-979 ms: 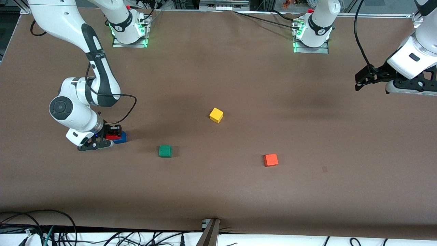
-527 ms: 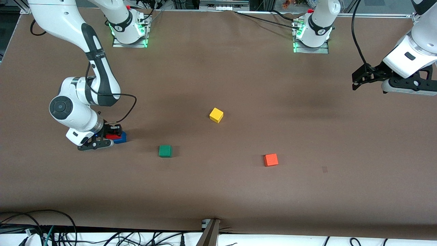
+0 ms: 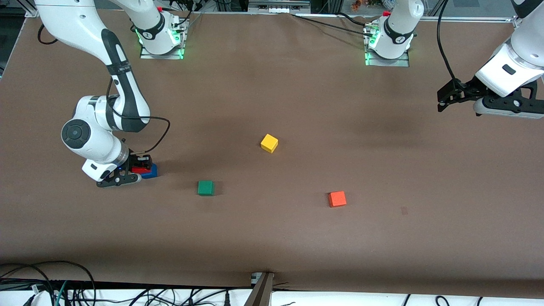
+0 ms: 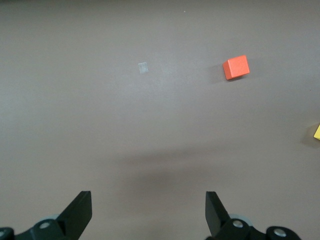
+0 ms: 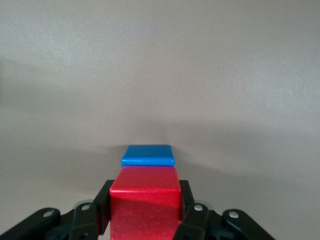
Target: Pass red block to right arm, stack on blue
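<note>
Five cubes: red (image 3: pixel 137 169), blue (image 3: pixel 150 171), green (image 3: pixel 206 188), yellow (image 3: pixel 269 143), orange (image 3: pixel 337 199); two arms

Robotics lab: bolted arm bases (image 3: pixel 160 40), cable tangle (image 3: pixel 51 287), brown-covered table (image 3: pixel 297 238).

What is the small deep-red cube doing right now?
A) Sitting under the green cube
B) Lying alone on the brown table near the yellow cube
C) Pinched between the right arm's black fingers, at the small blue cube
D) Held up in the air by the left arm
C: the right gripper is shut on the small deep-red cube, right at the small blue cube; the left gripper hangs open and empty.
</note>
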Robot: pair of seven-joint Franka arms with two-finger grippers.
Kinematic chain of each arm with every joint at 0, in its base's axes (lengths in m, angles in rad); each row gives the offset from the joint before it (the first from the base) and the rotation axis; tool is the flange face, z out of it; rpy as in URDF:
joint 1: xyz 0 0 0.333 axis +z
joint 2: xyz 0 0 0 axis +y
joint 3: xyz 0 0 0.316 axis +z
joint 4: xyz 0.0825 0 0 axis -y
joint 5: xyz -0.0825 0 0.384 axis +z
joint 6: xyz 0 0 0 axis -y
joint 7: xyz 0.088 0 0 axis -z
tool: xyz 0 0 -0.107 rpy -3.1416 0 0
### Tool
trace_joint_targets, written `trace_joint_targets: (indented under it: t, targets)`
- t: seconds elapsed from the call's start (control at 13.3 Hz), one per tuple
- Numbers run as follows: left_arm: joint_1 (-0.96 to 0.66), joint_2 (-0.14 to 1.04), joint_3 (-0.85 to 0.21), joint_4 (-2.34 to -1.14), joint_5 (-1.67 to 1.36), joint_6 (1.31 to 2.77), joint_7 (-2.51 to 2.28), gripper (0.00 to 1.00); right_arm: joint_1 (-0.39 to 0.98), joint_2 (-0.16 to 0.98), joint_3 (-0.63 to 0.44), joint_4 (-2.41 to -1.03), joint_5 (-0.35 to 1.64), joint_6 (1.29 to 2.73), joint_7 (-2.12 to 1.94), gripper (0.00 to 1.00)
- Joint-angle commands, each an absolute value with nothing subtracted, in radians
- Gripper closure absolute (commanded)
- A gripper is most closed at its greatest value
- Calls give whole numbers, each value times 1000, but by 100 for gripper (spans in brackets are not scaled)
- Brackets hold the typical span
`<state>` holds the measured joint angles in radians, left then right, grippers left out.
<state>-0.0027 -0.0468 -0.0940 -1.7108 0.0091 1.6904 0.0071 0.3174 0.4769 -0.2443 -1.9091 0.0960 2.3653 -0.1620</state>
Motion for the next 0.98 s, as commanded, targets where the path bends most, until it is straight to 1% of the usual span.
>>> trace_joint_targets:
  t: [0.0, 0.83, 0.9]
  targets:
    - [-5, -31, -100, -1677, 41, 1667, -8, 0, 318, 471, -242, -1937, 89, 2393, -166, 64]
    - [-5, -31, -110, -1677, 41, 1663, -11, 0, 319, 474, -242, -1937, 89, 2399, -166, 63]
    - [-6, -31, -110, -1677, 41, 1663, -11, 0, 319, 474, -242, -1937, 89, 2399, -166, 52]
